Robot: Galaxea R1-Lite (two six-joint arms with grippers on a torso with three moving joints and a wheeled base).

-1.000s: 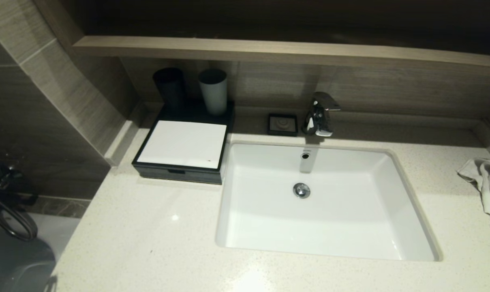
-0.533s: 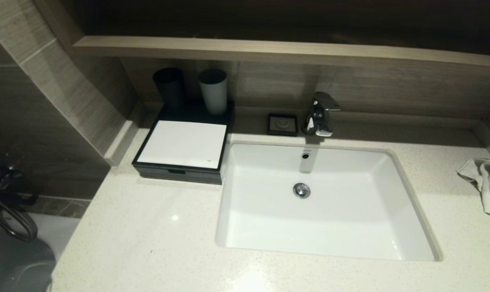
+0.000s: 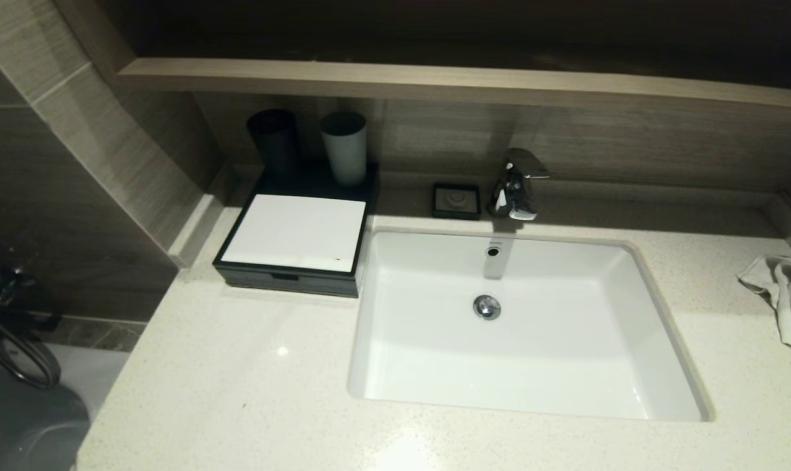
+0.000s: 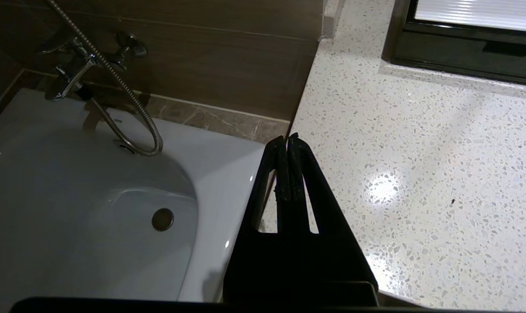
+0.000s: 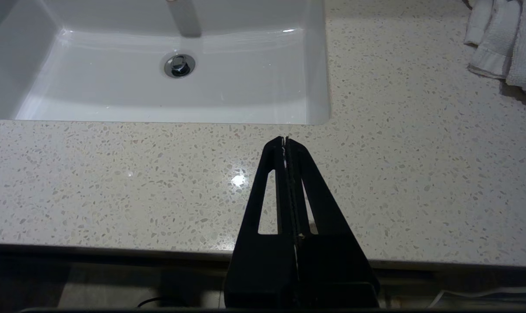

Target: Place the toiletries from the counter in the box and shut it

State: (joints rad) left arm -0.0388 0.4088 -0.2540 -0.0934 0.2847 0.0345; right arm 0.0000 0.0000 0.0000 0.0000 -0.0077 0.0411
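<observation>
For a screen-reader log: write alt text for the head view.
A closed black box with a white top sits on a cream counter left of a white sink, two cups behind it and a towel far right.

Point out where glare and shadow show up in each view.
Head view: a small glare spot on the counter before the box; the shelf shades the wall below. Left wrist view: a bright blotch beside the shut left claw. Right wrist view: a glint beside the shut right claw; the towel casts shadow.
</observation>
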